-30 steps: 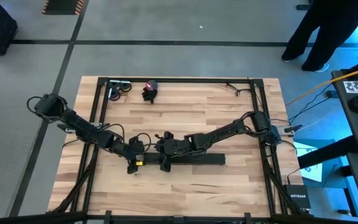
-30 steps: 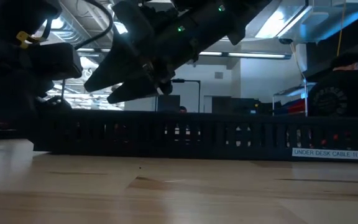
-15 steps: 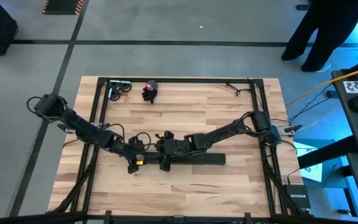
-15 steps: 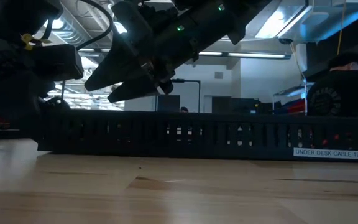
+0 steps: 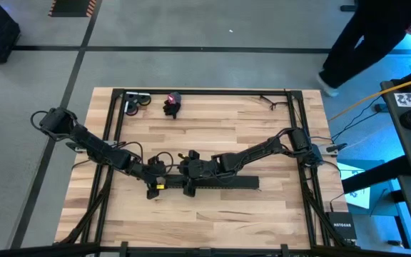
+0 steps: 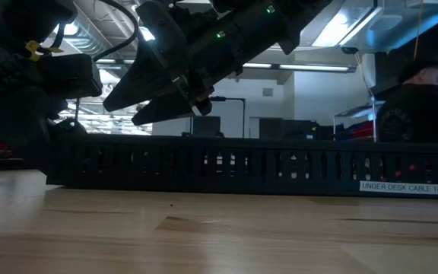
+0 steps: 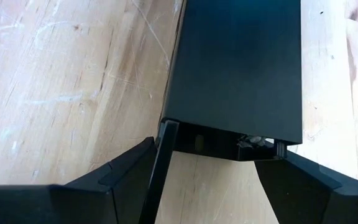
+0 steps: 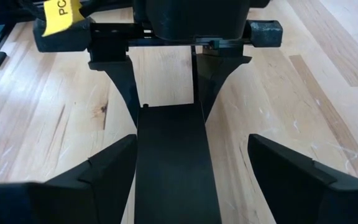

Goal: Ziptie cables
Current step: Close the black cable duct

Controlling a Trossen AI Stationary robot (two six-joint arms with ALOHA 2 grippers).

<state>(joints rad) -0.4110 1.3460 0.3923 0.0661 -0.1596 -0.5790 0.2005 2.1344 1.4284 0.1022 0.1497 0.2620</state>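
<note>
A long black slotted channel (image 5: 223, 183) with a flat cover (image 8: 173, 162) lies on the table's near middle. My left gripper (image 5: 163, 181) is at the channel's left end, with one finger on each side of it (image 7: 216, 155). My right gripper (image 5: 189, 171) is open and hangs just above the channel near that end (image 6: 120, 110), its fingers wide on either side of the cover (image 8: 191, 140) and clear of it. The cables are mostly hidden; red specks (image 6: 414, 169) show through the slots. Thin dark straps (image 5: 268, 101), probably the zipties, lie at the far right. My left gripper holds the channel's open left end (image 7: 229, 146) between its two fingers, one finger on each long side wall (image 7: 278, 148). The fingers slant down from the table's left and lie along the channel. The channel rests flat on the table.
A roll (image 5: 135, 101) and a black and red thing (image 5: 171, 104) lie at the far left. Black frame rails (image 5: 113, 143) run along the table's sides. A person (image 5: 377, 36) walks beyond the far right corner. Bare wood lies near and far of the channel.
My left gripper and the channel have slid a little toward the table's right edge, with the channel flat on the table. My right gripper has kept still above it.
</note>
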